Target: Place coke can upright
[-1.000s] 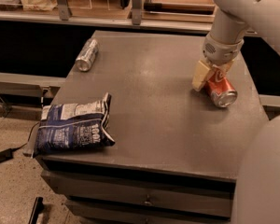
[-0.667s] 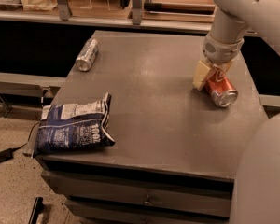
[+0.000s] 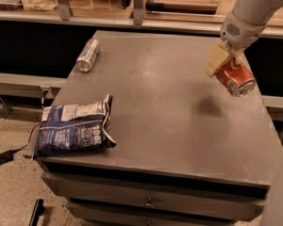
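Clasping glossy coke can (image 3: 236, 76), tool (image 3: 225, 66) aloft

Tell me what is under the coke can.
The gripper holds the coke can tilted in the air over the right side of the table. Under it is only bare surface with a dark shadow. The can covers a bit of the table's right edge.

No text is legible: the coke can (image 3: 235, 76) gripped in the pincer (image 3: 221, 62) over the surface (image 3: 170, 107) shows unreadable script, like the chip bag (image 3: 75, 131) far to its left
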Available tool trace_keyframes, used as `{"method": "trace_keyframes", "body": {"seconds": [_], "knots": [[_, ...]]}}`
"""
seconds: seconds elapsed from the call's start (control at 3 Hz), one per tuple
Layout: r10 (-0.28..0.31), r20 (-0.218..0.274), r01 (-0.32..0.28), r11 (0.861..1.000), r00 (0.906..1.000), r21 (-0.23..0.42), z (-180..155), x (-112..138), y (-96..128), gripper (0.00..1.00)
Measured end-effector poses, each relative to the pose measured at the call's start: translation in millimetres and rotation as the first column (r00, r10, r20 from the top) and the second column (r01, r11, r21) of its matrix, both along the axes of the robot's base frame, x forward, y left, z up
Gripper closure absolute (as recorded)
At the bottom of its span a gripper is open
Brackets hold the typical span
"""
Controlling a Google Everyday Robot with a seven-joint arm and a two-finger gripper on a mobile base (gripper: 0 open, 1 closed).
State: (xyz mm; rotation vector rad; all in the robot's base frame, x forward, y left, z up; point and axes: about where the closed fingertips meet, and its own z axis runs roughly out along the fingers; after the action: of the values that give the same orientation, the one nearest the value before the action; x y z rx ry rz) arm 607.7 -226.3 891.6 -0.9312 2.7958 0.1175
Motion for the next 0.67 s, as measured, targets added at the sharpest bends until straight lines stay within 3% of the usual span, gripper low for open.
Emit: {"method": "trace_keyframes", "body": {"seconds": [0.33, 0.67], "knots": [[0.141, 0.131, -0.15, 0.987, 0.9813, 0.061, 29.1, -14.7, 3.5, 1.0], [0.169, 0.138, -0.177, 0.983, 0.976, 0.054, 27.5, -13.4, 3.5, 1.0]]}}
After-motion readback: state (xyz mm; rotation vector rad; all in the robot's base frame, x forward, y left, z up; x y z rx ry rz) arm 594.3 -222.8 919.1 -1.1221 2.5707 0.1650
